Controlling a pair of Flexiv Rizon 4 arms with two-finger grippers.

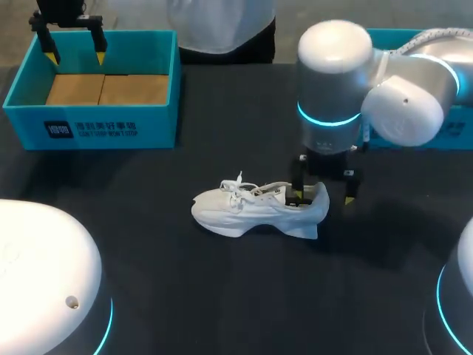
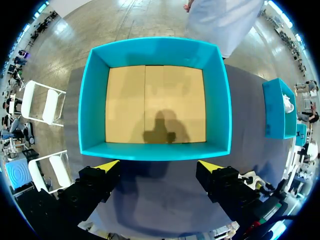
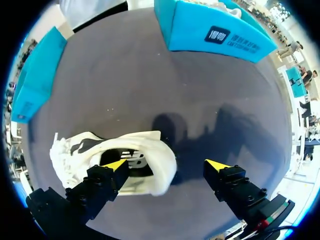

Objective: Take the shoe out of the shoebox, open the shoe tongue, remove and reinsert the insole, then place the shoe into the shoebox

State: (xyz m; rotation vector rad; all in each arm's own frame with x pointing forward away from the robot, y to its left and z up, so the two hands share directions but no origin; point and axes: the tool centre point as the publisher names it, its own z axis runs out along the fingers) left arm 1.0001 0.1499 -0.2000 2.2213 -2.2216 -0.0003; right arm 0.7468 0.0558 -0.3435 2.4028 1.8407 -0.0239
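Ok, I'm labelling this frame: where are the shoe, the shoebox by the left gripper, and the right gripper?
shoe [image 1: 247, 214]: head view, on its side panel.
shoebox [image 1: 103, 132]: head view, on its front wall.
right gripper [image 1: 321, 198]: head view, midway between its yellow tips.

shoe [image 1: 255, 211]: 1 | boxes: 2, left box [image 1: 89, 126] and right box [image 1: 458, 137] | grippers: 2, left gripper [image 1: 75, 56] and right gripper [image 1: 322, 198] | table [image 1: 148, 281]: 1

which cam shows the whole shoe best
The head view: the whole shoe shows, toe to heel. The right wrist view has it close but partly behind a finger; the left wrist view faces the shoebox instead.
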